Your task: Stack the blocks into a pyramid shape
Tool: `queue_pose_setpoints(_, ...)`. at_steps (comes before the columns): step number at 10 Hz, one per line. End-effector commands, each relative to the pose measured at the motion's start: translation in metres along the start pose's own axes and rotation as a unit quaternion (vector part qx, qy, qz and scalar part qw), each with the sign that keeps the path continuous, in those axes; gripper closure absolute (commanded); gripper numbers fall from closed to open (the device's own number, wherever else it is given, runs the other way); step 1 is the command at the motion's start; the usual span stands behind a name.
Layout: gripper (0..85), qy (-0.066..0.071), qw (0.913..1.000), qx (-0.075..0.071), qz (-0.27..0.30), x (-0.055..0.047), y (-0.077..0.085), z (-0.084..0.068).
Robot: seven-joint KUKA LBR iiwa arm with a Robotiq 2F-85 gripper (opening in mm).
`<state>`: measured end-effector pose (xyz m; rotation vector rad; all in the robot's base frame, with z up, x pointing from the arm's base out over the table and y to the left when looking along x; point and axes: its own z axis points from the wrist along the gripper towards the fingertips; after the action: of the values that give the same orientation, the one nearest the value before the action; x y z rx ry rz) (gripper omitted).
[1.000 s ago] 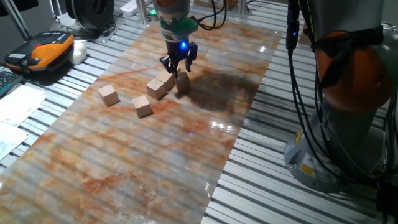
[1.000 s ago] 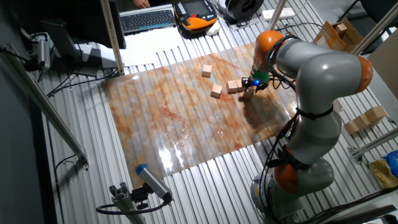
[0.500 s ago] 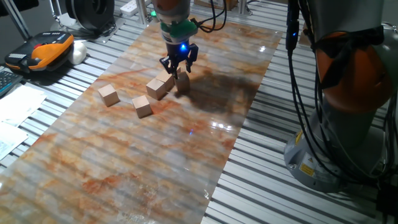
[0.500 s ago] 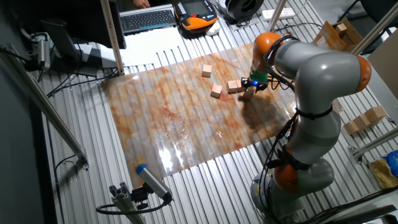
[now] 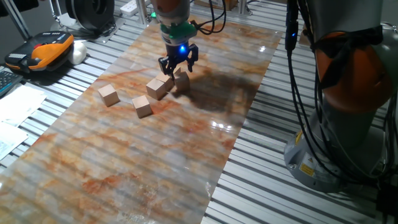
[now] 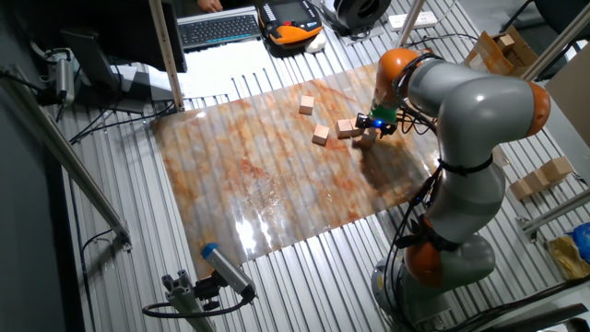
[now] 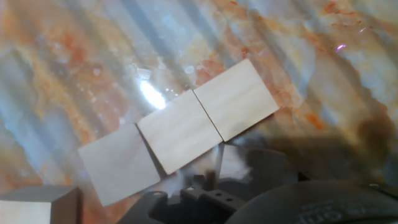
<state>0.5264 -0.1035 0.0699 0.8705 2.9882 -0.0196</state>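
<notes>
1. Row of blocks (image 7: 180,127): three are seen from the hand view lying edge to edge on the marbled sheet (image 5: 161,155).
2. Two loose blocks (image 5: 109,94) (image 5: 142,106): set apart, open sheet around them.
3. Gripper (image 5: 177,65): held above the row, fingers spread, nothing pinched.
4. Slatted table (image 5: 261,180): borders the sheet.

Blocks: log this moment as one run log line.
phase: base row laid | row of three blocks: touching | tool: open, empty, above row | loose blocks: two, apart | second tier: none
</notes>
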Motion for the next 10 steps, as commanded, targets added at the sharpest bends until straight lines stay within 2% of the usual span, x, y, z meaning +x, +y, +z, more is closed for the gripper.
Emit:
queue_pose_setpoints(1, 17.0, 0.004, 1.0, -0.003, -0.001, 0.0, 0.0, 0.001)
queue_pose_setpoints(10, 17.0, 0.005, 1.0, -0.003, 0.005, -0.004, -0.002, 0.011)
